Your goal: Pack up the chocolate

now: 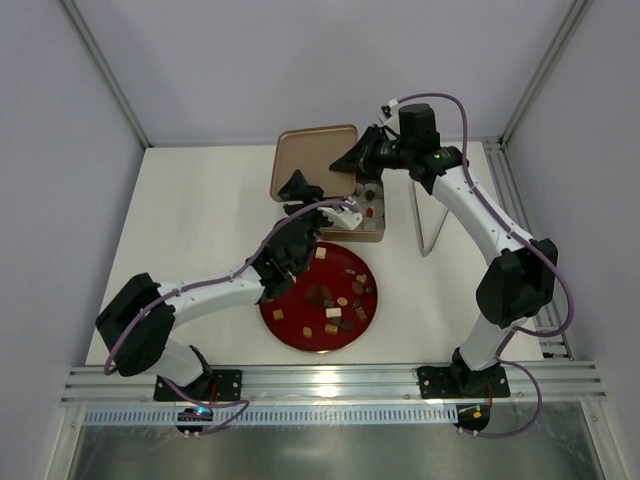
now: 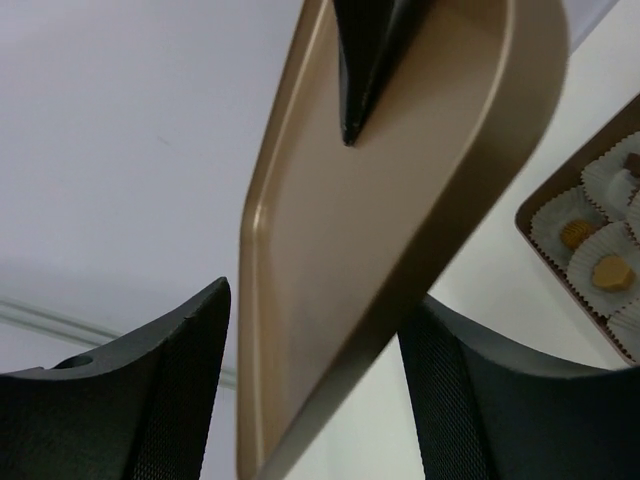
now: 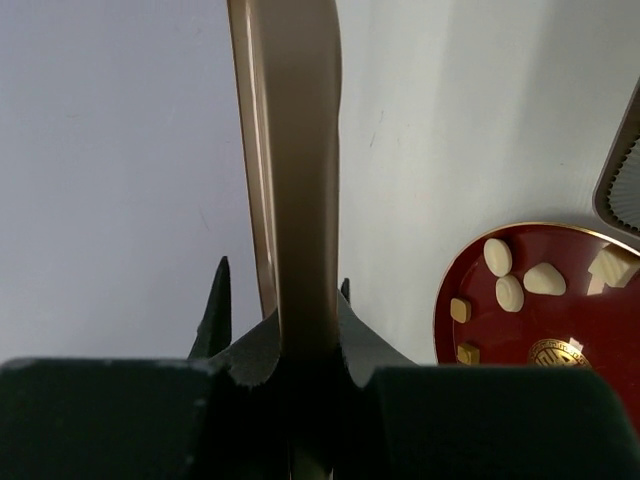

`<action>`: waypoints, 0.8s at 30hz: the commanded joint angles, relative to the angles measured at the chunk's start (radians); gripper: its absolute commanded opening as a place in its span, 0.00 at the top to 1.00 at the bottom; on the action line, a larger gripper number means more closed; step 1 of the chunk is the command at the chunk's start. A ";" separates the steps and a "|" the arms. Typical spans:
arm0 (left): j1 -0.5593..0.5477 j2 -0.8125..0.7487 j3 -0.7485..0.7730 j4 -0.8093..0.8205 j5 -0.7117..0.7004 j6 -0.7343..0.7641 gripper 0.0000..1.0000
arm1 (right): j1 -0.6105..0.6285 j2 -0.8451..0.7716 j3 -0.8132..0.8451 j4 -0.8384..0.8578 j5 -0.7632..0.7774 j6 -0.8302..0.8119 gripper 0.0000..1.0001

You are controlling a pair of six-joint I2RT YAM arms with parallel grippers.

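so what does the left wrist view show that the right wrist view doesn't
Only left wrist: chocolates nested in white paper cups in the tin, and the left tool open around the lid. Only right wrist: the red plate with loose cream chocolates. Both: the gold lid, and the right tool clamped on the lid's edge.

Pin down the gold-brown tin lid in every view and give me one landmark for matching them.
Top external: the lid sits upper centre, broad face showing.
Left wrist: the lid fills the middle, slanted.
Right wrist: the lid is edge-on, rising from bottom centre to the top.
Landmark: the right gripper clamped on the lid's edge; its dark fingertip shows top centre in the left wrist view.
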 commanded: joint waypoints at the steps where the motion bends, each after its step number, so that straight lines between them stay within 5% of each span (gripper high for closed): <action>1: 0.005 0.003 0.047 0.120 -0.001 0.086 0.36 | 0.001 -0.052 0.001 -0.015 0.009 -0.030 0.96; 14: 0.014 0.085 0.088 0.177 0.013 0.208 0.57 | 0.012 -0.070 -0.009 -0.038 0.020 -0.047 0.96; 19: 0.015 0.102 0.104 0.207 0.021 0.241 0.78 | 0.015 -0.087 -0.029 -0.035 0.021 -0.057 0.96; 21: 0.015 0.102 0.113 0.221 0.021 0.241 0.96 | 0.017 -0.092 -0.039 -0.031 0.021 -0.055 0.96; 24: 0.015 0.102 0.127 0.241 0.022 0.257 1.00 | 0.020 -0.097 -0.046 -0.028 0.020 -0.058 0.96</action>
